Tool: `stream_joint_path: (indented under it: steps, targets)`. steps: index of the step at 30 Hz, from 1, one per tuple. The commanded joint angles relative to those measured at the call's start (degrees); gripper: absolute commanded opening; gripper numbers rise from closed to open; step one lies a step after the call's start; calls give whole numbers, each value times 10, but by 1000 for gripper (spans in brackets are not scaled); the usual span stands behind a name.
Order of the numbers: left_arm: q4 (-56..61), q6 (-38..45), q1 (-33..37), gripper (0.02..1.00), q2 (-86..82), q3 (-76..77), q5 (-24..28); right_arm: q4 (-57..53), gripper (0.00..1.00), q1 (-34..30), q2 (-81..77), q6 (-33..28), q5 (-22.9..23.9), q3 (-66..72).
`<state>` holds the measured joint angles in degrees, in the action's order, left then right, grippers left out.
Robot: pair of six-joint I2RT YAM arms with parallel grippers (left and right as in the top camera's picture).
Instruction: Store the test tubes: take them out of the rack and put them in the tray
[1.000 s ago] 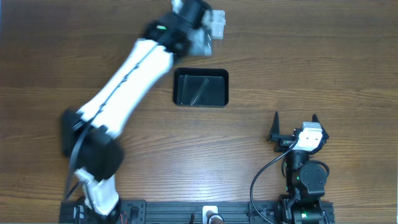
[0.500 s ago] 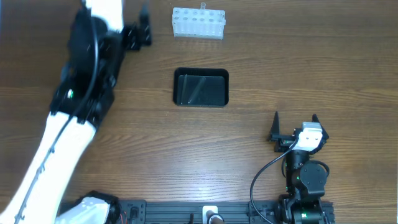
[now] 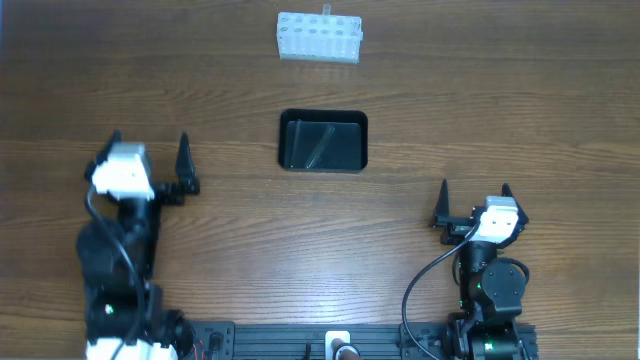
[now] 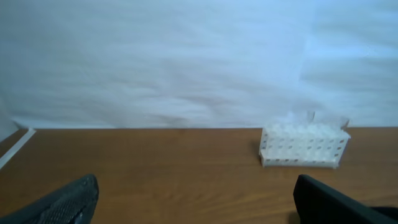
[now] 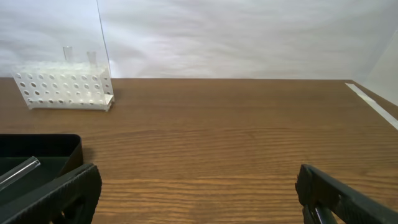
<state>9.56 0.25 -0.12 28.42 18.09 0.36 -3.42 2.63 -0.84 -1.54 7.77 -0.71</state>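
A white test tube rack (image 3: 318, 37) stands at the far side of the table, with clear tubes (image 5: 67, 55) sticking up from it. In front of it sits the black tray (image 3: 350, 158), and a clear tube (image 3: 319, 148) lies slanted inside. The right wrist view has the rack (image 5: 64, 90) and a tray corner (image 5: 62, 146) holding a tube (image 5: 18, 171). My left gripper (image 3: 150, 155) is open and empty at the near left, far from the rack (image 4: 303, 144). Over at the near right, my right gripper (image 3: 474, 197) is open and empty.
The wooden table (image 3: 500, 90) stretches bare around the tray and rack. A pale wall (image 4: 186, 56) rises behind the far edge. Both arm bases stand along the near edge.
The left arm has swung away from the rack to the left and drawn back to the near left side. The right arm has not moved.
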Motion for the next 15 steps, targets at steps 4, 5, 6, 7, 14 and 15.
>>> stream_joint_path:
  steps: [4, 5, 6, 7, 14, 15]
  targets:
    - [1, 9, 8, 998, -141, -126, 16, -1, 993, -4, 5, 2, -4, 4]
    - [1, 9, 8, 998, -156, -139, 16, -1, 993, -4, 5, 2, -5, 4]
    - [1, 9, 8, 998, -167, -148, 16, -1, 993, -4, 5, 2, -4, 4]
    - [1, 9, 8, 998, -179, -158, 16, -1, 993, -4, 5, 2, -4, 4]
    - [-71, 8, 8, 996, -243, -177, 17, -1, 991, -4, 5, 2, -4, 4]
    - [-85, 9, 8, 998, -252, -177, 17, -1, 993, -4, 5, 2, -4, 4]
